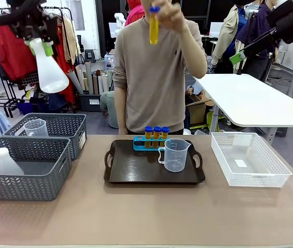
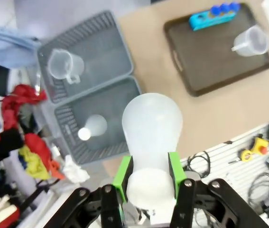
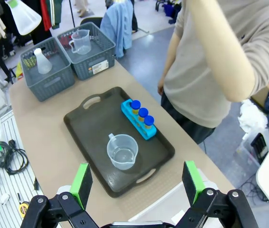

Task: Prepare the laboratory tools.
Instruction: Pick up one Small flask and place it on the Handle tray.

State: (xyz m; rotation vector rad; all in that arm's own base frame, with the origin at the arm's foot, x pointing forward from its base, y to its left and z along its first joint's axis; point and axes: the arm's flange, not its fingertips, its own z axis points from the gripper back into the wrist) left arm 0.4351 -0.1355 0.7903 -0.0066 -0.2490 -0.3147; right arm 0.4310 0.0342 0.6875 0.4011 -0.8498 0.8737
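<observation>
While my left gripper [image 1: 39, 46] hangs high above the grey baskets [image 1: 43, 175], its pads are clamped on the neck of a conical flask [image 1: 49, 72]. The near basket holds a second flask [image 1: 4, 163]. The far basket holds a spare beaker [image 1: 35, 126]. At centre, the dark tray [image 1: 136, 170] carries the blue rack [image 1: 138, 143] with three tubes [image 1: 156, 132], and the measuring beaker [image 1: 175, 155]. The person's hand [image 1: 169, 13] holds a fourth tube [image 1: 153, 27] raised. My right gripper [image 3: 139, 183] stands with fingers wide apart, holding nothing.
</observation>
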